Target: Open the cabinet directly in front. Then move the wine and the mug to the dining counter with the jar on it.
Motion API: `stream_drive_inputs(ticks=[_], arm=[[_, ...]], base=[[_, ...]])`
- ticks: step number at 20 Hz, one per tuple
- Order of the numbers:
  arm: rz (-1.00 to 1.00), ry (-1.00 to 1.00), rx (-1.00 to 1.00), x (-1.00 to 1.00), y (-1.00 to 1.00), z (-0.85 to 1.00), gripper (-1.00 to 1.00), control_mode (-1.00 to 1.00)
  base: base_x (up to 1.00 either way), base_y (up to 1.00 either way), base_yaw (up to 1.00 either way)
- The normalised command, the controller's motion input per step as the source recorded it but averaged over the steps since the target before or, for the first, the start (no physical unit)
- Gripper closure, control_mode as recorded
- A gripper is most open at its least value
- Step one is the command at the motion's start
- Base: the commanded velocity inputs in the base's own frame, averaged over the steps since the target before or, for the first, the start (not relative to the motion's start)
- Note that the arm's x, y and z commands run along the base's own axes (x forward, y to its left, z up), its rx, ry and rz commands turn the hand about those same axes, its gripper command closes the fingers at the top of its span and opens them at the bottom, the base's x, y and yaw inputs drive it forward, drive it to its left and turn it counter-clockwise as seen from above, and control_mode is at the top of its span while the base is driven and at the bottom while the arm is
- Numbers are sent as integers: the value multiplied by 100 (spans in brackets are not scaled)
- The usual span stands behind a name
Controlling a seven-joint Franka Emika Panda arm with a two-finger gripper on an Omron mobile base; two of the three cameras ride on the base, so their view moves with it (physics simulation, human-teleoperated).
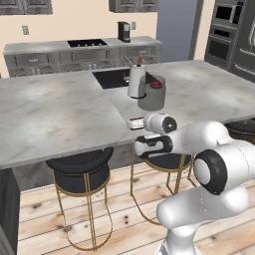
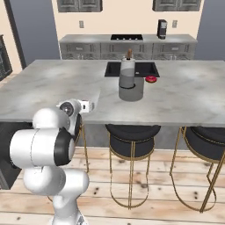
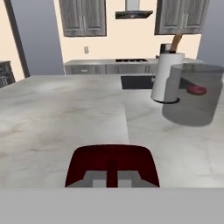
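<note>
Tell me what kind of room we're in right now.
A home kitchen, apparently: a marble island counter with a black sink, gold-legged stools tucked under it, and a cooktop on the far worktop.

1 mug (image 3: 112, 165), 1 jar (image 1: 152, 93), 3 stools (image 1: 80, 169), 1 paper towel roll (image 1: 136, 81)

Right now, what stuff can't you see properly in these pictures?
- Mug: in the hand view its bottom is hidden by the claw. In the left base view it is tiny, mostly covered by the claw shut on it.
- White roll: in the hand view the jar in front covers part of it.
- Stool: in the left base view the arm hides most of its seat.
</note>
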Motion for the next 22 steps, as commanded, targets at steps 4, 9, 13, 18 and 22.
stream_drive_inputs(ticks=[4, 9, 13, 18, 22], arm=[[0, 0, 0, 32, 1, -27, 100, -100], [0, -1, 0, 20, 1, -33, 100, -100], [0, -28, 2, -8, 0, -46, 100, -100], [0, -3, 1, 7, 0, -3, 100, -100], [0, 0, 0, 40, 0, 0, 100, -100]], base=[[0, 0, 0], [0, 0, 0], [0, 0, 0], [0, 0, 0], [0, 0, 0]])
